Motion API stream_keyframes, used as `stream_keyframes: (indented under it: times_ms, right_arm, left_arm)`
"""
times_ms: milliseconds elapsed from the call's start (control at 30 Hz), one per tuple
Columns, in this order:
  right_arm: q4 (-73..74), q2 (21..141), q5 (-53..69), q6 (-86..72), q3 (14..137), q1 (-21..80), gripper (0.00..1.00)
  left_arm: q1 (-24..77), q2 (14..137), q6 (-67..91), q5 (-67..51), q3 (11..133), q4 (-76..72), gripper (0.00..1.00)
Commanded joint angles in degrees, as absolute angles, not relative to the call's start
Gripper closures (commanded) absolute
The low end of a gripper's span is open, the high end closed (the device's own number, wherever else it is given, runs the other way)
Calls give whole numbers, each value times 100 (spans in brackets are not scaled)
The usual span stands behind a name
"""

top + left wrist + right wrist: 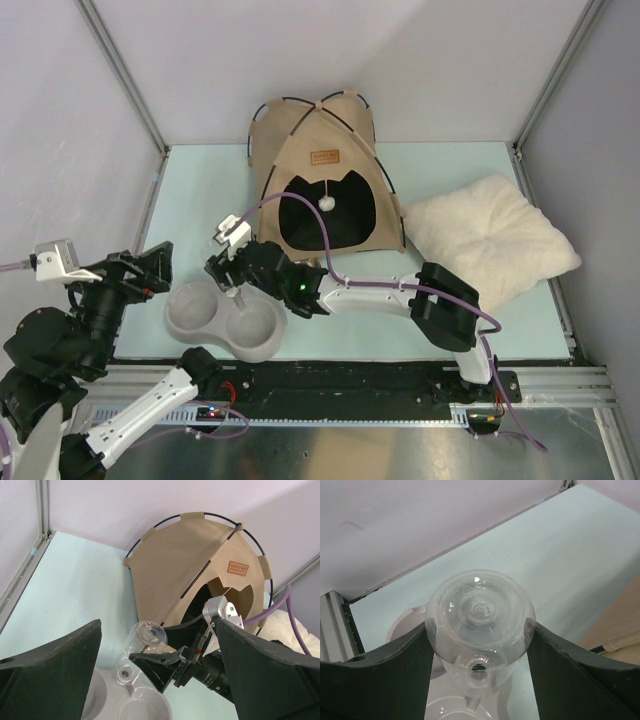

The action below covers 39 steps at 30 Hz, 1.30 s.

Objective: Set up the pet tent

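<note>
The pet tent [325,180] stands upright at the far middle of the tabletop [200,190], doorway facing the arms, with the cream pillow [490,240] just beside it on the right; the right gripper [480,627] pinches a clear bottle [480,610] over the grey double bowl [200,318]. The left gripper [148,268] hangs spread wide and empty, left of the bowl.
</note>
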<state>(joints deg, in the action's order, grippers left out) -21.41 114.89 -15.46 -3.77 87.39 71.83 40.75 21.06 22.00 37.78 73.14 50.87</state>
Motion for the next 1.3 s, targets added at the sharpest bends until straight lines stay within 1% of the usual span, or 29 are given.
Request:
stream_keyframes:
  times_ms: [0, 467, 867, 1067, 1267]
  right_arm:
    - [-2512, 11560, -1823, -202, 8997, 7218, 54]
    - [-2928, 11683, -1980, -26, 8327, 7395, 55]
    - [-3049, 11290, -2306, 340, 7774, 7578, 56]
    - [-3067, 11149, -2491, 402, 7708, 7538, 55]
    - [-3100, 11233, -2280, 342, 7713, 7515, 55]
  left_arm:
    - [4091, 2258, 2150, 3862, 7398, 5125, 0]
    - [4089, 2158, 2188, 3944, 7311, 5124, 0]
    - [4093, 2283, 2105, 3981, 7319, 5123, 0]
    - [4091, 2310, 2110, 3962, 7282, 5121, 0]
    - [4091, 2314, 2070, 3958, 7286, 5122, 0]
